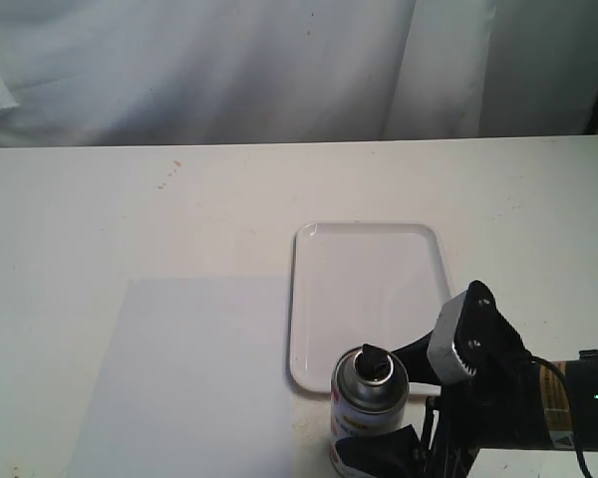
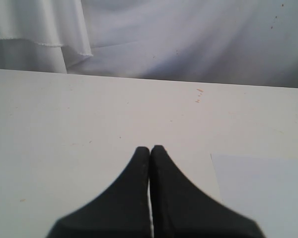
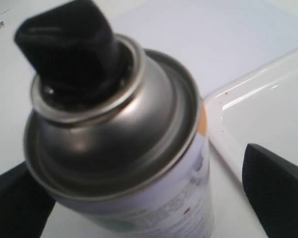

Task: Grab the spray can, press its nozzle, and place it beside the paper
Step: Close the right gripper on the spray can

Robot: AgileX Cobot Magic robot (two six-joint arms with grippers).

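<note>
Black jaws of the right gripper (image 3: 136, 166) stand spread either side of the upright spray can (image 1: 369, 398) at the near edge of the table (image 1: 130, 209), one clear of its label. No grasp is made yet, so lifting, pressing the black nozzle (image 1: 372, 357) and placing are all left. The can stands just beside the pale paper (image 1: 189, 378) and the near corner of the white tray (image 1: 369, 289); elsewhere, the left gripper (image 2: 150, 148) is clenched empty above bare table.
</note>
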